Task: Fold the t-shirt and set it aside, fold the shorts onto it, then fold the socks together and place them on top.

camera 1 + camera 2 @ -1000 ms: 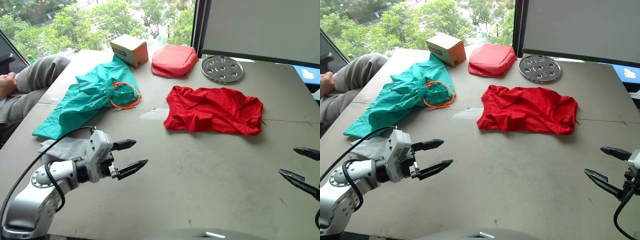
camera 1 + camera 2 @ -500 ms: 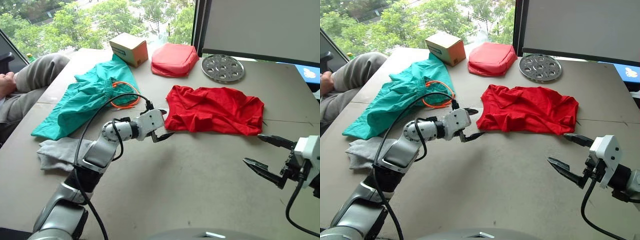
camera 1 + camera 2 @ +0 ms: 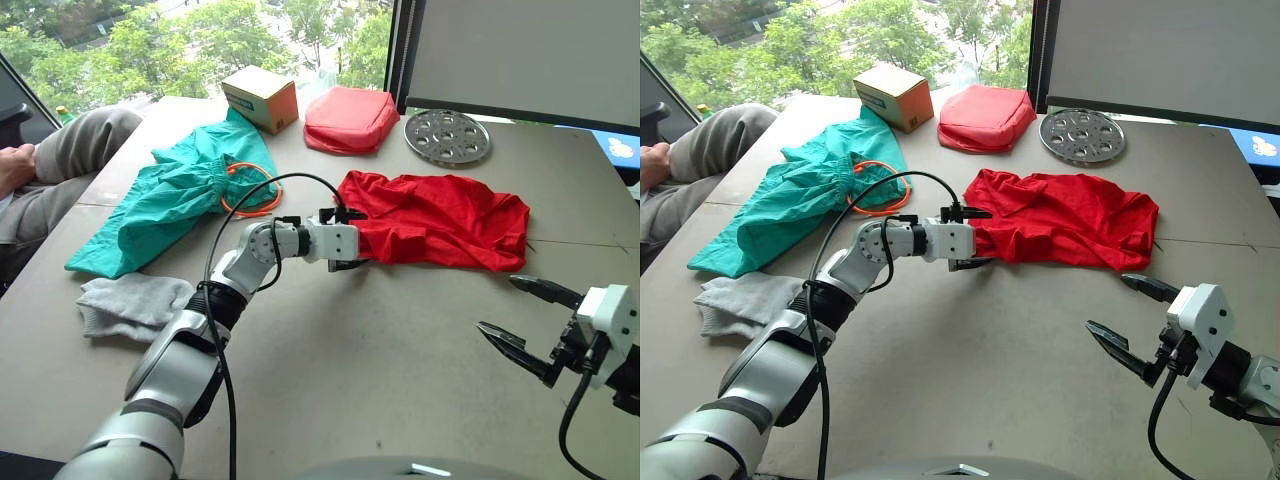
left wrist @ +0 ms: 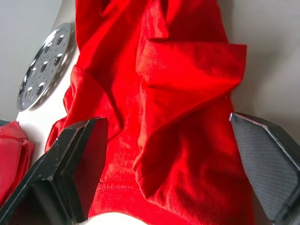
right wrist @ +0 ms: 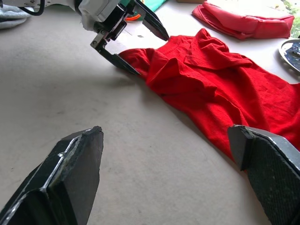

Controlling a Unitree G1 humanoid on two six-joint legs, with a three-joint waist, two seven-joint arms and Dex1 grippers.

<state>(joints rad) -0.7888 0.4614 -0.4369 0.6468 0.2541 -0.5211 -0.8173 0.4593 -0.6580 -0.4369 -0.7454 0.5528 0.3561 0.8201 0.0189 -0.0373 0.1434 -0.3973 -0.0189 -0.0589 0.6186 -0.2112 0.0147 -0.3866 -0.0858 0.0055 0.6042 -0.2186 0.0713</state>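
The red t-shirt point(image 3: 440, 220) lies crumpled and flat on the grey table point(image 3: 380, 350), right of centre. My left gripper point(image 3: 345, 240) is open at the shirt's left edge, and in the left wrist view its fingers point(image 4: 79, 154) stand on either side of the red cloth without closing on it. My right gripper point(image 3: 500, 305) hovers open over bare table in front of the shirt's right end, holding nothing. The teal shorts point(image 3: 170, 195) with an orange drawstring point(image 3: 250, 195) lie spread at the left. The grey socks point(image 3: 130, 300) lie in a heap in front of the shorts.
A cardboard box point(image 3: 260, 98), a puffy red pouch point(image 3: 350, 118) and a round metal disc with holes point(image 3: 447, 136) line the table's far edge. A person's leg and hand point(image 3: 60, 150) rest at the far left corner.
My left arm has reached from the front left, past the socks, to the shirt's left edge. My right gripper has come in from the right edge and stays open.
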